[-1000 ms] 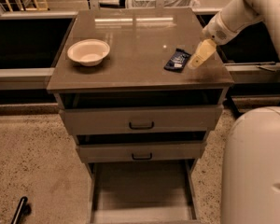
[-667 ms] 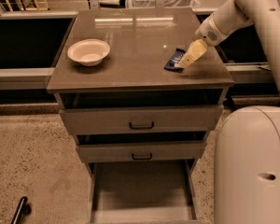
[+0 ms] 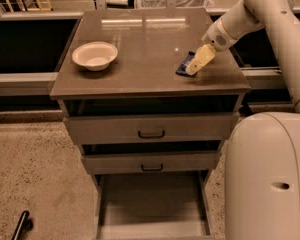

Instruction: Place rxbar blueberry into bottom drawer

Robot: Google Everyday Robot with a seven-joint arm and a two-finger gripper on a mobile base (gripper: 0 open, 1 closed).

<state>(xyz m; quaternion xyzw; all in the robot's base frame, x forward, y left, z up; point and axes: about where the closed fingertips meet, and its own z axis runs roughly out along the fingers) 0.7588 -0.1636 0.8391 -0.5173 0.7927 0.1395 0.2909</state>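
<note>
The rxbar blueberry (image 3: 183,65), a small flat dark navy bar, lies on the cabinet top (image 3: 145,49) near its right side. My gripper (image 3: 196,67) with its cream-yellow fingers comes down from the upper right and sits right over the bar's right edge, partly covering it. The bottom drawer (image 3: 152,206) is pulled out at the foot of the cabinet, with a plain flat floor and nothing in it.
A cream bowl (image 3: 95,55) stands on the cabinet top at the left. Two upper drawers with dark handles (image 3: 151,133) are slightly pulled out. My white base (image 3: 267,179) fills the lower right. A wire basket (image 3: 175,0) stands behind the cabinet.
My gripper has moved left and down toward the bar, from beside its right edge to over it. The bar and the bowl have not moved.
</note>
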